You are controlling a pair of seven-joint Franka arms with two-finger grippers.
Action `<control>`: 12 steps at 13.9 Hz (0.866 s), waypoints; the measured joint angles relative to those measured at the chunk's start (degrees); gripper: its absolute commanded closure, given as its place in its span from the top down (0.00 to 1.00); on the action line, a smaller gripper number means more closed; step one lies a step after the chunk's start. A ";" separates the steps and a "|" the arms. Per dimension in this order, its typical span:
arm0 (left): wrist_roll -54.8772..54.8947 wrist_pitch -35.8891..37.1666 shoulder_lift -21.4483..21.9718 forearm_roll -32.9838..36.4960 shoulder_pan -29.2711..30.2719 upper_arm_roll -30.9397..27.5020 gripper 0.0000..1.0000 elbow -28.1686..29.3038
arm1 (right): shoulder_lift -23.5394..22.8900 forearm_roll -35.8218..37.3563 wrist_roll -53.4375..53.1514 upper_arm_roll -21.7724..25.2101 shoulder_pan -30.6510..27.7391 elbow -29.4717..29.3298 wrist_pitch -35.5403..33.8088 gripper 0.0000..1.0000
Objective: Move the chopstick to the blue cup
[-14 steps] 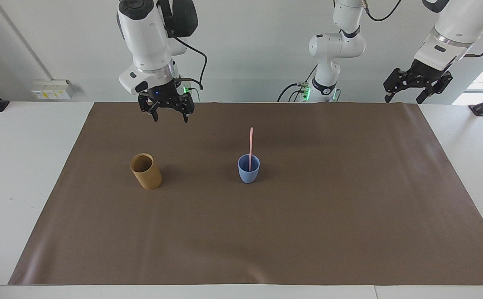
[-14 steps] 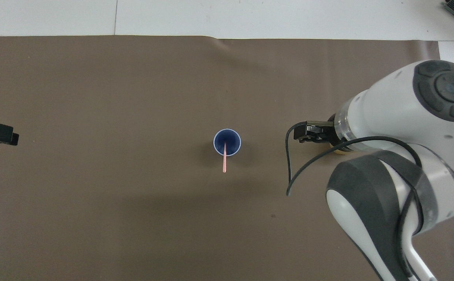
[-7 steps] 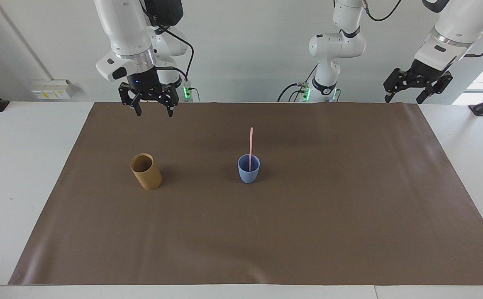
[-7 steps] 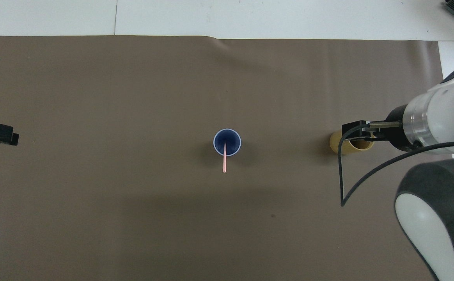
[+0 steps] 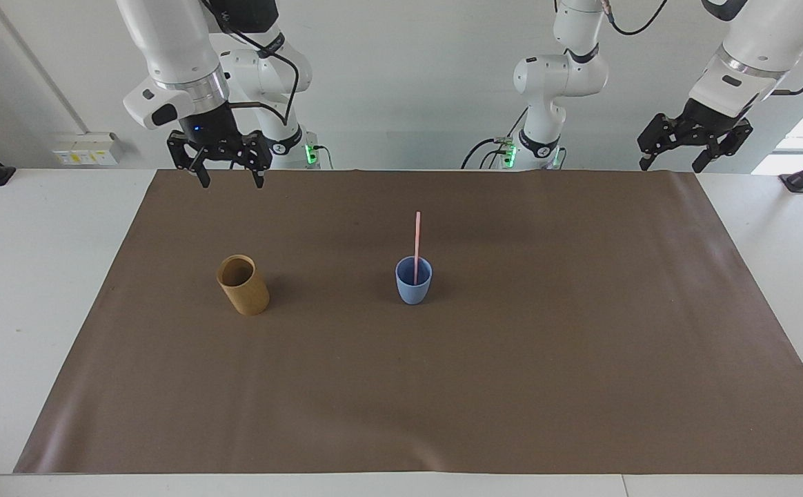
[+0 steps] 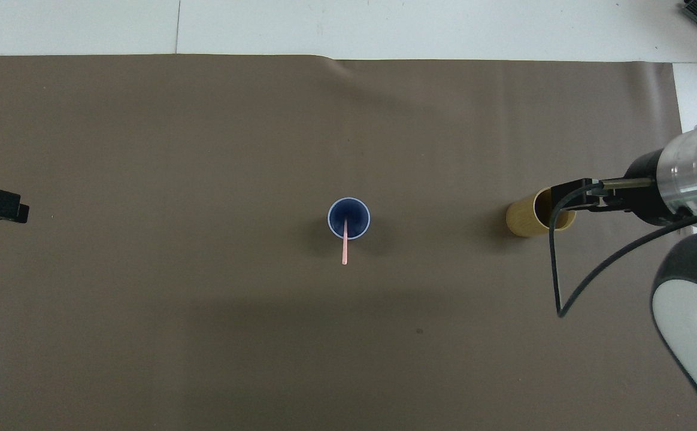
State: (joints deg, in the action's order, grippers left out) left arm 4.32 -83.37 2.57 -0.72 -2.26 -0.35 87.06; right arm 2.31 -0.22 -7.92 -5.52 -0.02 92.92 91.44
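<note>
Chopstick [image 5: 417, 238] standing in the blue cup [image 5: 413, 281], lower end inside, upper end leaning toward the robots' edge of the brown mat [image 5: 581, 386]. Cup upright near the middle of the mat, well apart from either arm. No change in stick or cup over the last second.

Right gripper [image 5: 230, 181] pulled away during that second: earlier hanging over the mat between the two cups, now lifted and drawn back above the tan cup. Fingers spread, nothing between them. Seen from above, overlapping the tan cup [image 6: 531, 215] without touching it, being well above; tan cup upright toward the right arm's end of the mat, level with the blue cup.

Left gripper [image 5: 672, 163] waiting high above the mat at the left arm's end, about midway between the robots' edge and the opposite one; fingers apart, holding nothing, unmoved.

Judging by this: transfer done, stick delivered and released, retreat of the right arm looking like a return to rest. Only remaining doubt whether the leaning stick tips the light cup; no sign of that so far.
</note>
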 measured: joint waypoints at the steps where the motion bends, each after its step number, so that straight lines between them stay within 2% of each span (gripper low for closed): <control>1: 0.00 0.00 0.00 0.00 0.00 0.00 1.00 0.00 | -0.20 0.00 0.32 2.73 1.89 -0.07 -0.95 1.00; 3: 0.00 0.00 0.00 0.00 0.00 0.00 1.00 0.00 | -0.40 0.00 0.49 4.72 2.65 -0.10 -1.64 1.00; 12: 0.00 0.00 0.00 0.00 0.00 0.00 1.00 0.00 | -0.42 -0.01 0.50 4.59 2.77 -0.31 -3.76 1.00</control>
